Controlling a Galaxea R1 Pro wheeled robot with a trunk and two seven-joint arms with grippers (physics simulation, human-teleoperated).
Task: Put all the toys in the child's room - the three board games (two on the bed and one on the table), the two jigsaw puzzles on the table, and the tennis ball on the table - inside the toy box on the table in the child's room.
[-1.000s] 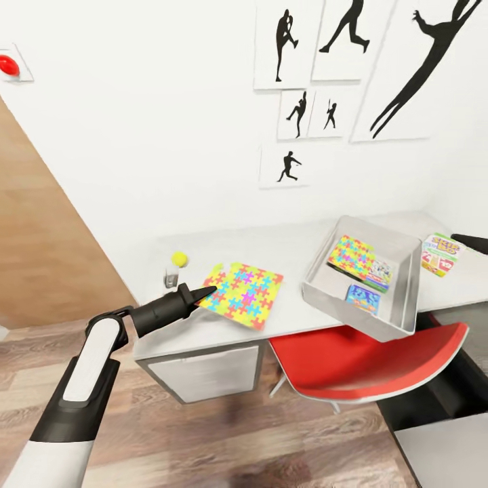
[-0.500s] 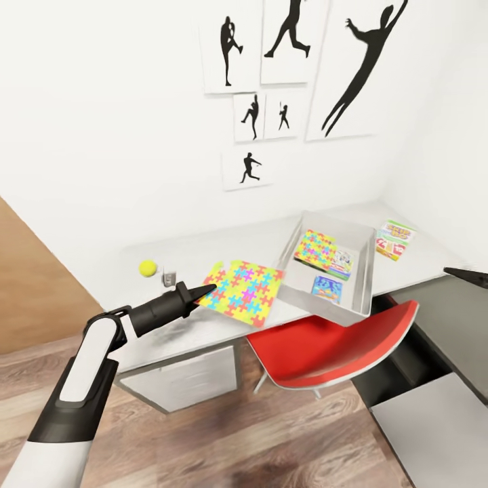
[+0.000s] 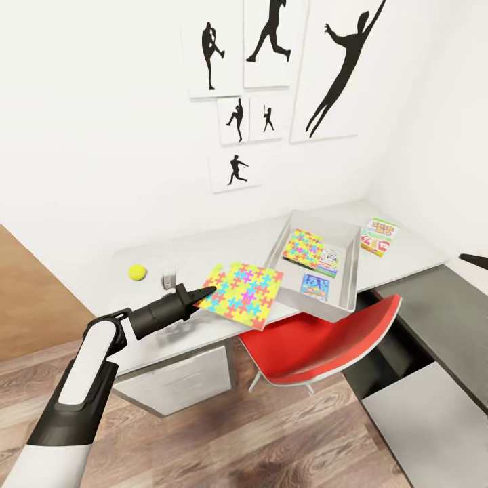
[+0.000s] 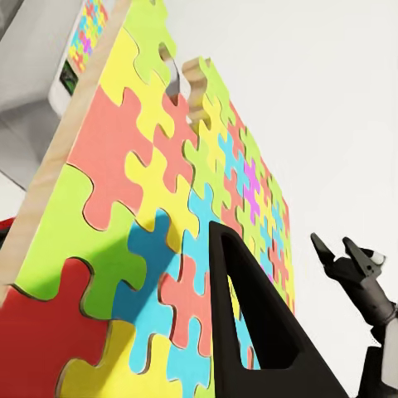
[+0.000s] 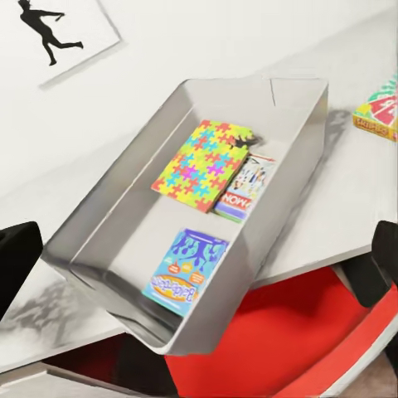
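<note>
My left gripper [image 3: 207, 293] is shut on the edge of a jigsaw puzzle [image 3: 244, 293], a flat multicoloured square held just over the table [image 3: 203, 247] beside the toy box [image 3: 279, 244]. In the left wrist view the jigsaw puzzle [image 4: 157, 207] looms close, one black finger [image 4: 249, 332] pressed on it. In the toy box [image 5: 240, 274] lie another jigsaw puzzle [image 5: 203, 164], a board game [image 5: 247, 186] and a blue flat box [image 5: 186, 269]. A board game [image 3: 378, 237] lies on the table right of the box. The tennis ball [image 3: 137, 272] sits far left. My right gripper [image 3: 476, 261] is open.
A red chair [image 3: 325, 339] is tucked under the table below the toy box. A small pale object [image 3: 168, 276] stands beside the ball. The dark grey desk top [image 3: 434, 305] runs along the right wall. Black silhouette posters hang above. Wood floor lies in front.
The camera has shifted, sliding the table and posters leftward and farther off. The left gripper still holds the puzzle, which now sits farther from the ball and closer to the toy box.
</note>
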